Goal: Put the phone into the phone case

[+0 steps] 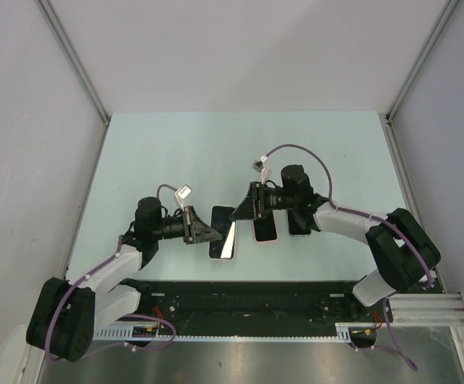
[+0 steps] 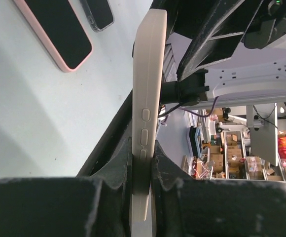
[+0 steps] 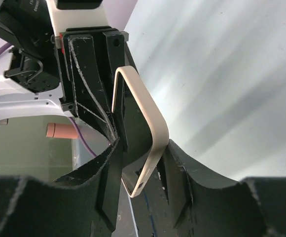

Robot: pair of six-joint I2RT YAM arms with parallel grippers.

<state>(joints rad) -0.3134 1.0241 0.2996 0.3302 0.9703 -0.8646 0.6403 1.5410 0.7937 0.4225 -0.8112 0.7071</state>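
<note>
Two arms over a pale table (image 1: 176, 152), seen from above and from each wrist. Nearest the bases, the left gripper (image 1: 210, 234) reaches in from the left, its jaws pressed together on the lower part of the cream phone case (image 2: 150, 74). The case is held roughly level between them, with the row of side buttons just above the grip. The case is thus lifted off the table and lies between the two arms. Just beyond, the right gripper (image 1: 238, 214) meets it from the opposite side. Its fingers (image 3: 180, 173) stand apart and straddle one rounded end of the case, one finger against the cream rim. Whether they actually press on the case cannot be told. The rim encloses a dark face (phone or bare interior, not distinguishable). Behind the right gripper two handsets lie flat on the table, side by side and apart from each other. These are a pink-cased phone (image 1: 265, 230), screen up, and to its right a dark phone (image 1: 299, 225), partly under the right arm.
</note>
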